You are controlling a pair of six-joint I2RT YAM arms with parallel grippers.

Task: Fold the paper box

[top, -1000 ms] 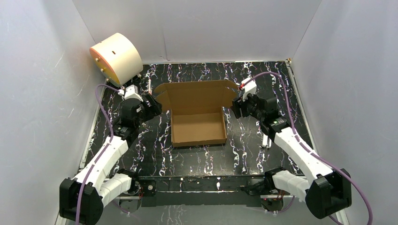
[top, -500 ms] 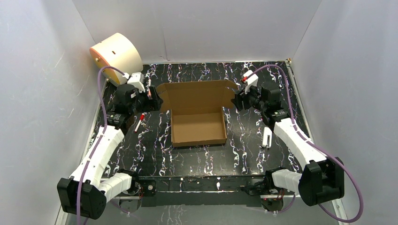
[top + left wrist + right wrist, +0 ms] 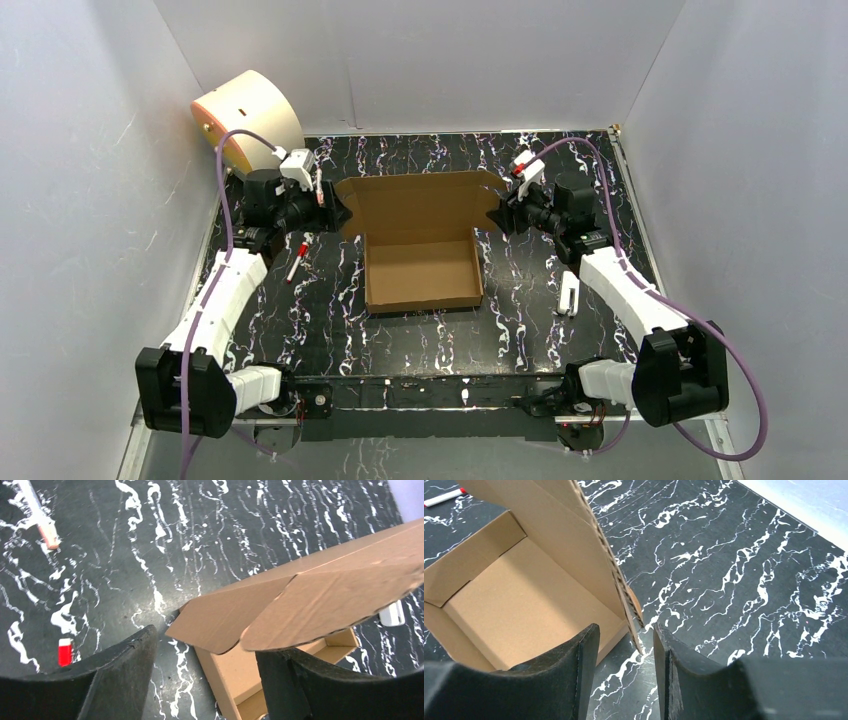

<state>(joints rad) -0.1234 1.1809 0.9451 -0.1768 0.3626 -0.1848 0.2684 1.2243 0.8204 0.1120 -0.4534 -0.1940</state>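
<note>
The paper box (image 3: 420, 272) is sitting on the table (image 3: 520, 330), in front of the drum (image 3: 248, 120) and to its right. Its open tray is facing up, its lid is standing at the far side, and its long axis is running left to right. It is looking light and stiff, but it will probably be bending easily at the creases. I would be holding it by the lid's side flaps. The left gripper (image 3: 205, 647), between drum and box, is spread around one flap. The right gripper (image 3: 626, 632), on the side of the box away from the drum, is straddling the other flap with a narrow gap and is not pinching it.
</note>
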